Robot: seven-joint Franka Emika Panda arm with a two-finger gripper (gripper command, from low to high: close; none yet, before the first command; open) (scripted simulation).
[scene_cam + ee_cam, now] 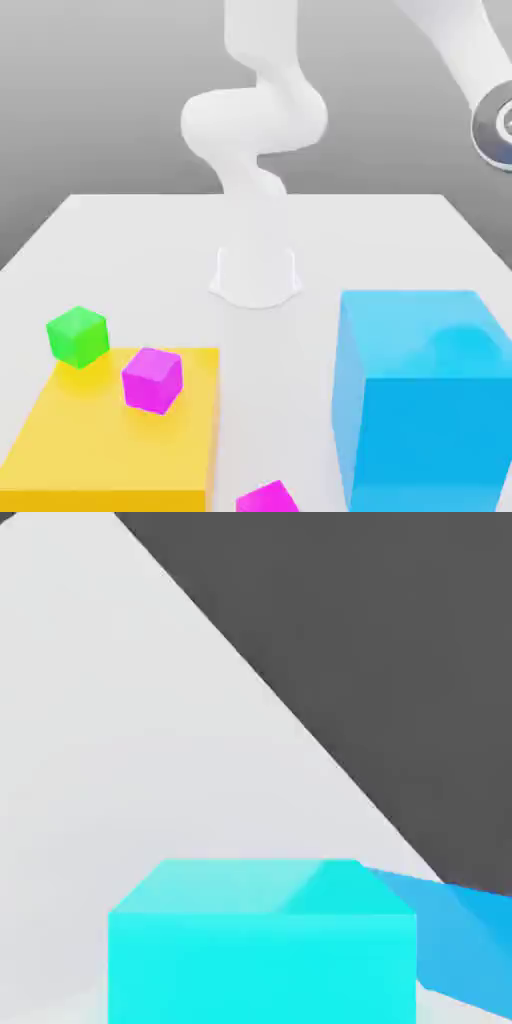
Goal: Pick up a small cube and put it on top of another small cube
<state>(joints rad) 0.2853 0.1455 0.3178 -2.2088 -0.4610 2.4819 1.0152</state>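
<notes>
One small cube (pixel 262 942), turquoise, sits close in front of the hand camera, showing its top face and one side face. A sky-blue surface (pixel 460 937) lies just beside and behind it, and pale table stretches beyond. The gripper is closed down narrow. Whether it is clamped on the small cube cannot be told.

In the exterior view there are two magenta cubes, one green cube, one big sky-blue block, one flat yellow slab and one white arm (pixel 255 120).

Taking the arm's round base (pixel 256 275) as the clock's centre in that view, the yellow slab (pixel 90 450) lies at seven o'clock. It carries one magenta cube (pixel 152 379), tilted a little, near its far edge.

The green cube (pixel 77 336) is at eight o'clock, at the slab's far corner on the exterior view's left. Whether it rests on the slab or on the table just behind it cannot be told.

The second magenta cube (pixel 268 497) is at six o'clock, cut by the frame's edge, between the slab and the block and apart from both.

The big sky-blue block (pixel 425 410) stands at four o'clock on the white table (pixel 400 240).
</notes>
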